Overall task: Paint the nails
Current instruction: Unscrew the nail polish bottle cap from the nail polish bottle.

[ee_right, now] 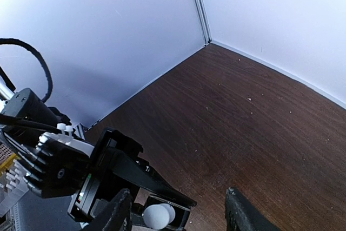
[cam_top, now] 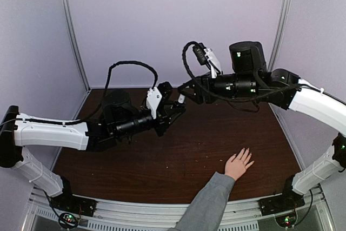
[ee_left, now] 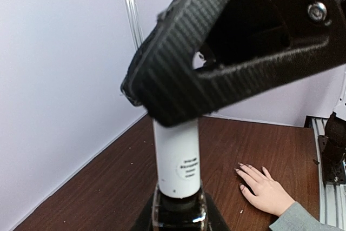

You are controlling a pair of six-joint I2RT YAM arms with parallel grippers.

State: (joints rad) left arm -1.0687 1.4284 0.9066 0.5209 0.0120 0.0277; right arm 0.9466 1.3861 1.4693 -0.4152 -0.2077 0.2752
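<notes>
A light-skinned hand point(cam_top: 238, 164) in a grey sleeve lies flat on the dark wooden table, fingers spread. Its nails point(ee_left: 239, 165) show as tiny pale tips. My left gripper point(cam_top: 174, 110) is shut on a small dark polish bottle point(ee_left: 178, 209), which stands upright with a tall white cap point(ee_left: 177, 155). My right gripper point(cam_top: 183, 98) hovers at the top of that cap. Its fingers point(ee_right: 118, 213) stand apart, open, with the cap's round end point(ee_right: 157, 216) between them. One black finger of the right gripper point(ee_left: 227, 52) hides the cap's top in the left wrist view.
Pale walls close the table point(cam_top: 184, 155) at the back and both sides. The two arms meet above the middle of the back half. The hand lies at the front right, near the table's edge rail point(ee_left: 327, 187).
</notes>
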